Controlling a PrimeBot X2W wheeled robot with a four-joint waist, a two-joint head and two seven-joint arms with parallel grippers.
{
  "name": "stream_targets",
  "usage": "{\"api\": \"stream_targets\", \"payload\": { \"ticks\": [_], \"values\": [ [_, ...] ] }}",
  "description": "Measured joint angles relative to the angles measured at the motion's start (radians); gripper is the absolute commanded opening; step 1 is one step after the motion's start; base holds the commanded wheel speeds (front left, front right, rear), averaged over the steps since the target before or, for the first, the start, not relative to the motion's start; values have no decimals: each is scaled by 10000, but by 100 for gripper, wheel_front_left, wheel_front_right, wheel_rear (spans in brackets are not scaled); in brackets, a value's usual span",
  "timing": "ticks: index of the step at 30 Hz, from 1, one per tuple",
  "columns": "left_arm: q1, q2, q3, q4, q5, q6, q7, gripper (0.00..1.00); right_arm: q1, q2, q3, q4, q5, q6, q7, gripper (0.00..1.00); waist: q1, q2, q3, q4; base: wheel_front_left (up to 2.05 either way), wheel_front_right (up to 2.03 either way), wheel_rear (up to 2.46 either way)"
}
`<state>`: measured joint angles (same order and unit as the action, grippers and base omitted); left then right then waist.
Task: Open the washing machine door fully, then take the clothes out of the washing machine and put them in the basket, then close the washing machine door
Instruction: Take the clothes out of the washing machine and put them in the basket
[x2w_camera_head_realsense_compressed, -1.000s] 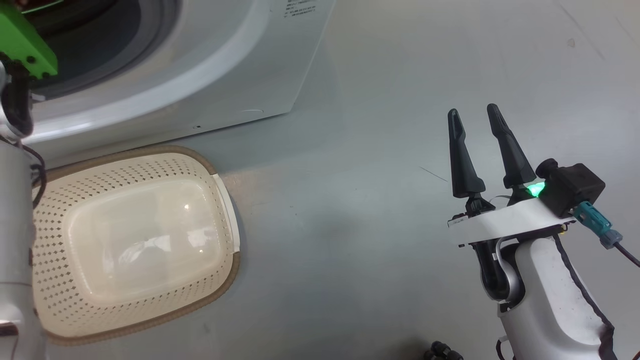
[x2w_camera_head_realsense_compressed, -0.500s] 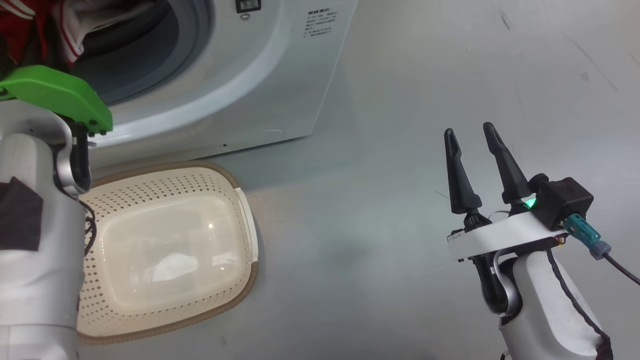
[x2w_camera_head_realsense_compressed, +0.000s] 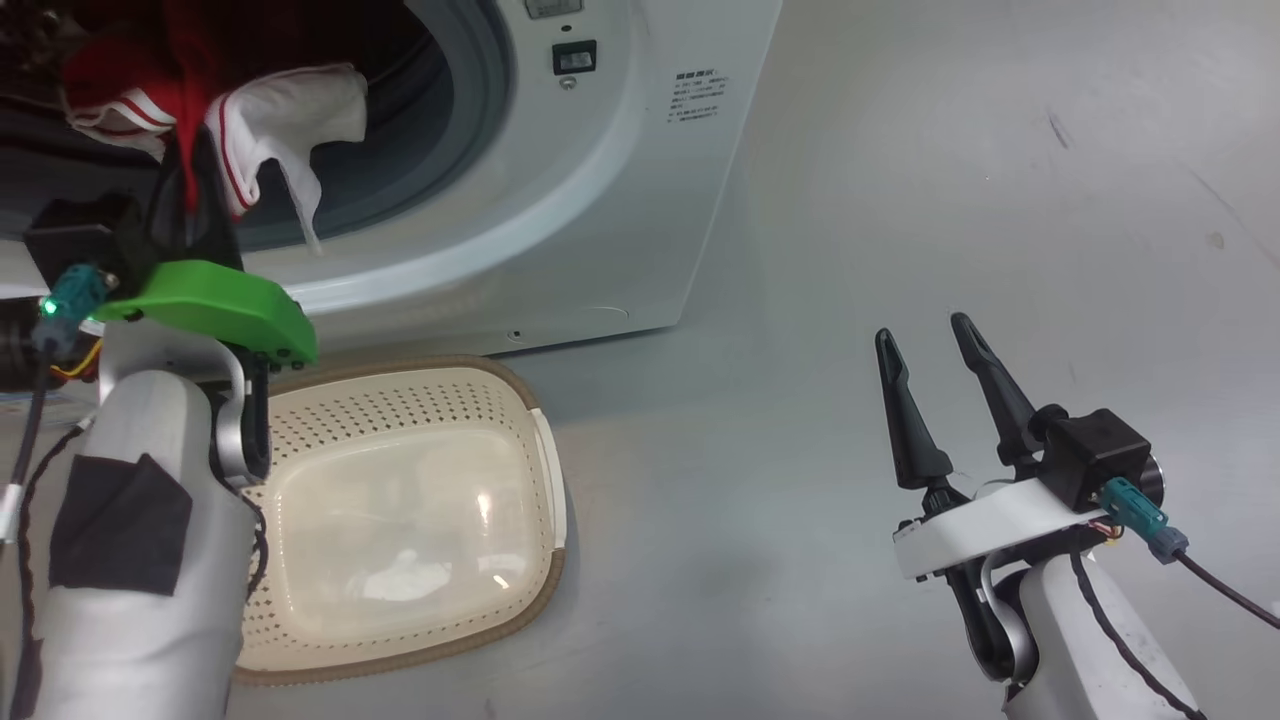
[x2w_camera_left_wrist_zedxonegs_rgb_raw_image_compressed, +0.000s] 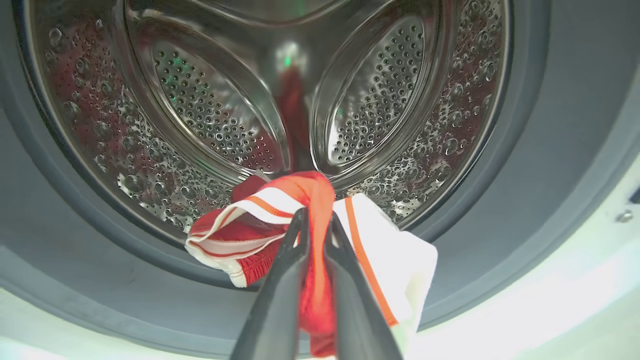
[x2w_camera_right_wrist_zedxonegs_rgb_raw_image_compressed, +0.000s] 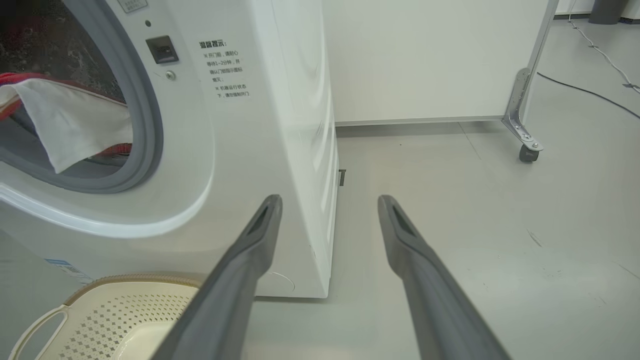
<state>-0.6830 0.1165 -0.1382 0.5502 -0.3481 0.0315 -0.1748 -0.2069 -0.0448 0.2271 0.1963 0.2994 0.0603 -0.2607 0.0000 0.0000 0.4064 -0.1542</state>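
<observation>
The right gripper (x2w_camera_head_realsense_compressed: 920, 330) is hovering low over the grey floor (x2w_camera_head_realsense_compressed: 800, 300), jaws spread wide and gripping nothing. The small cream perforated plastic basket (x2w_camera_head_realsense_compressed: 400, 363) with its brown woven-look rim is sitting just in front of the big white front-loading washing machine (x2w_camera_head_realsense_compressed: 620, 200). Up at the drum mouth the left gripper (x2w_camera_left_wrist_zedxonegs_rgb_raw_image_compressed: 316, 220) is pinching the bright red and white clothes (x2w_camera_left_wrist_zedxonegs_rgb_raw_image_compressed: 280, 210), jaws nearly shut on the fabric, which is draping over the grey rubber gasket (x2w_camera_left_wrist_zedxonegs_rgb_raw_image_compressed: 545, 150).

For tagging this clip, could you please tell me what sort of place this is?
Probably a lab or test room staged for laundry rather than a home: the washing machine stands on a bare grey floor, with a wheeled white partition nearby.
</observation>
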Motion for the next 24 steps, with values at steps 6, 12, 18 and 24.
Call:
{"api": "stream_targets", "payload": {
  "ticks": [6,12,18,24],
  "values": [
    [600,-155,-130,-506,42,100,-345,0,325,-2,15,100,-138,65,2,100,0,0,-428,345,0,0,0],
    [1176,-167,-209,-1342,249,174,-552,0,603,-4,198,261,-205,121,2,100,0,0,-989,644,0,0,0],
    [1603,-144,-232,-2150,360,263,-585,0,856,-4,205,397,-205,174,2,100,0,0,-1505,792,0,0,0],
    [2015,-96,-150,-3074,568,408,-658,0,1184,-4,245,512,-205,176,2,100,0,0,-2010,870,0,0,0]
  ]
}}
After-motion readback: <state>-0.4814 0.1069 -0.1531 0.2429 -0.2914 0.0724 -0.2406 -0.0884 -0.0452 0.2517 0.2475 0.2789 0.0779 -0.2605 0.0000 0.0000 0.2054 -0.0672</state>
